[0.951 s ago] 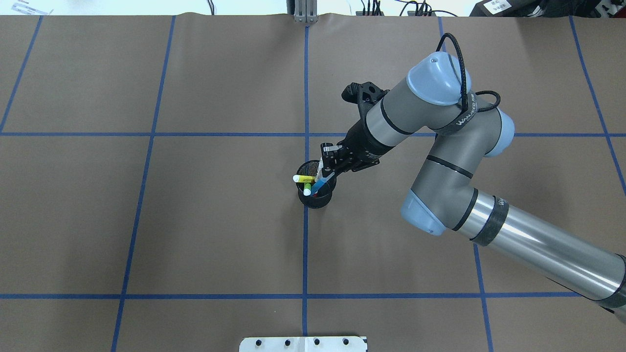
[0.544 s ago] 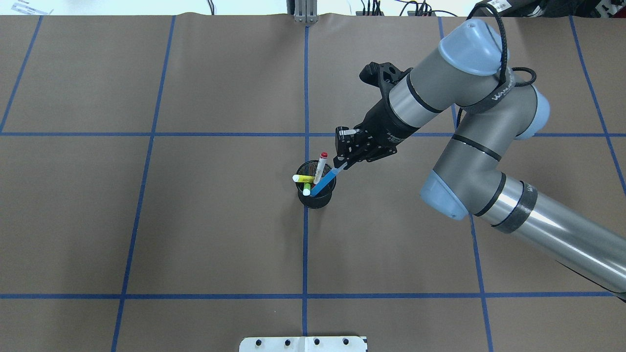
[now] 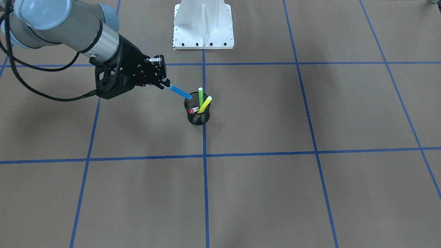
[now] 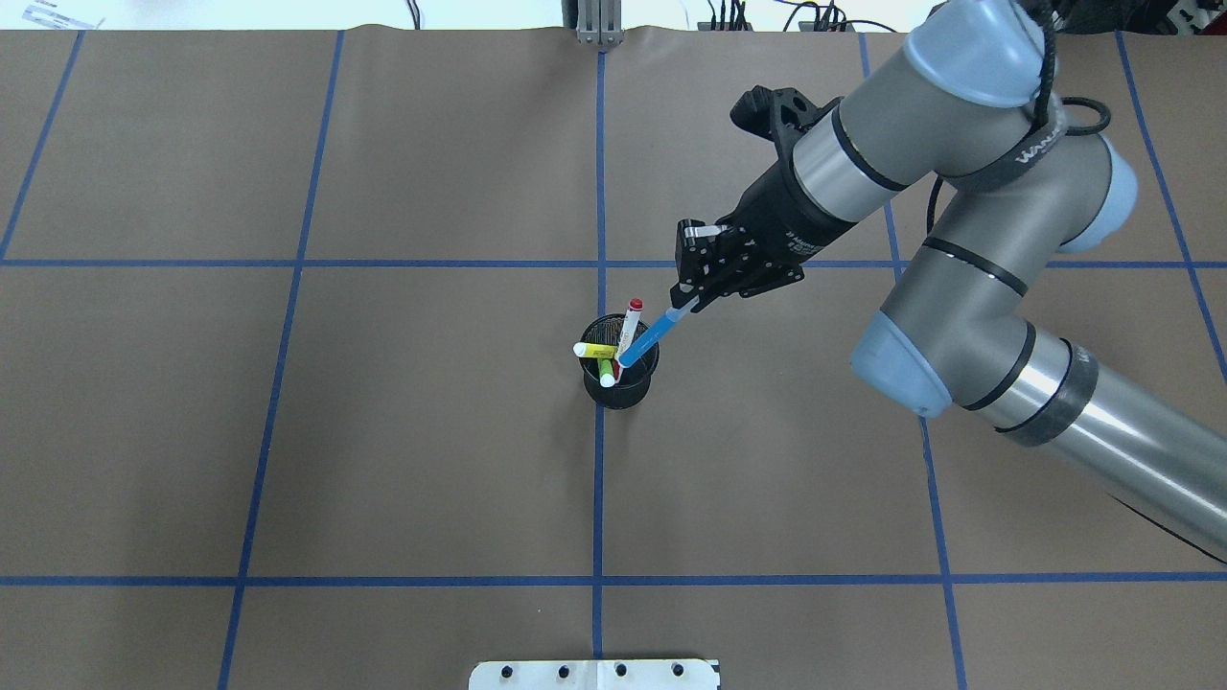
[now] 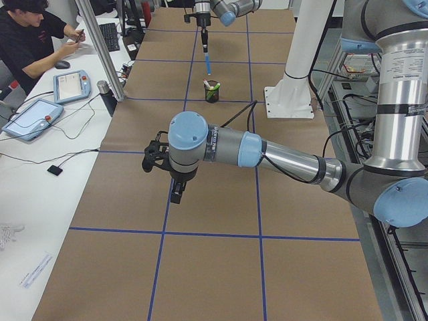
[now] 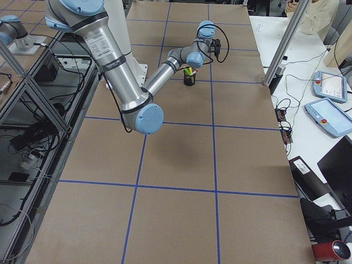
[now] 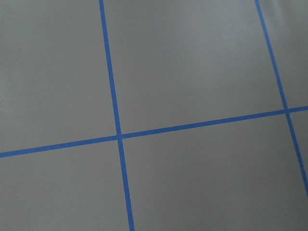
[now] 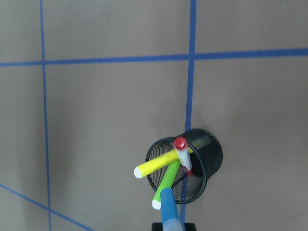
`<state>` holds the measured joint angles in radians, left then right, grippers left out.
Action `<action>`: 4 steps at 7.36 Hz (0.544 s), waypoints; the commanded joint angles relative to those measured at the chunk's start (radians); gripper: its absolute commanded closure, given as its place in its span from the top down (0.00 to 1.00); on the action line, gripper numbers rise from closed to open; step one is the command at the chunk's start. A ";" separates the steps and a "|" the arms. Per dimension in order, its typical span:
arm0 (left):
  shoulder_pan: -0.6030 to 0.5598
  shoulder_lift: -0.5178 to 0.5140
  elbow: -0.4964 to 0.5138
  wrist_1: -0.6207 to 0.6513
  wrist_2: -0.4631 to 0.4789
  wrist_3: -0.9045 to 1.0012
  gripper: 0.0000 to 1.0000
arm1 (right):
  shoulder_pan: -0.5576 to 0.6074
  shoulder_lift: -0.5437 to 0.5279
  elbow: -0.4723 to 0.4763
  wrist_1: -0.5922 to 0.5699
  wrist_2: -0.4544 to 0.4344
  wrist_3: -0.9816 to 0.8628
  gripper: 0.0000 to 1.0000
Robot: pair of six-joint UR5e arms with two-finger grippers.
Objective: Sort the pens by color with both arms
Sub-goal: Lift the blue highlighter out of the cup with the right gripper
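Note:
My right gripper [image 4: 686, 305] is shut on the top end of the blue pen [image 4: 652, 335] and holds it slanted, its lower tip just over the rim of the black mesh cup [image 4: 621, 391]. The front view shows the same gripper [image 3: 166, 86], blue pen [image 3: 180, 92] and cup [image 3: 197, 119]. In the cup stand the red-capped white pen [image 4: 630, 321], the green pen [image 3: 200, 96] and the yellow pen [image 3: 205, 103]. The right wrist view shows the blue pen [image 8: 171, 214] above them. My left gripper [image 5: 175, 194] hangs over bare table, far from the cup; I cannot tell whether it is open or shut.
The white pedestal base [image 3: 203, 24] stands at the robot's side of the table. Blue tape lines [image 7: 117, 134] mark a grid on the brown cover. A seated person [image 5: 30, 40] and tablets [image 5: 30, 119] are at a side table beyond the far edge.
My right gripper has moved up and away from the cup toward the right and back, drawing the blue pen out with it. The red-capped pen, partly hidden at first, now shows.

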<state>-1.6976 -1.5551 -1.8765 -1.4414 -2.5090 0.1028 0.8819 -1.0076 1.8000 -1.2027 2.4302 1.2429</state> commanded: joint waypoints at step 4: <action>0.062 -0.092 -0.007 -0.045 -0.181 -0.288 1.00 | -0.059 0.069 -0.007 -0.084 -0.562 -0.009 0.06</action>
<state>-1.6468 -1.6276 -1.8825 -1.4563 -2.6435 -0.1010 0.8669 -0.9686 1.7997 -1.2408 2.0146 1.2402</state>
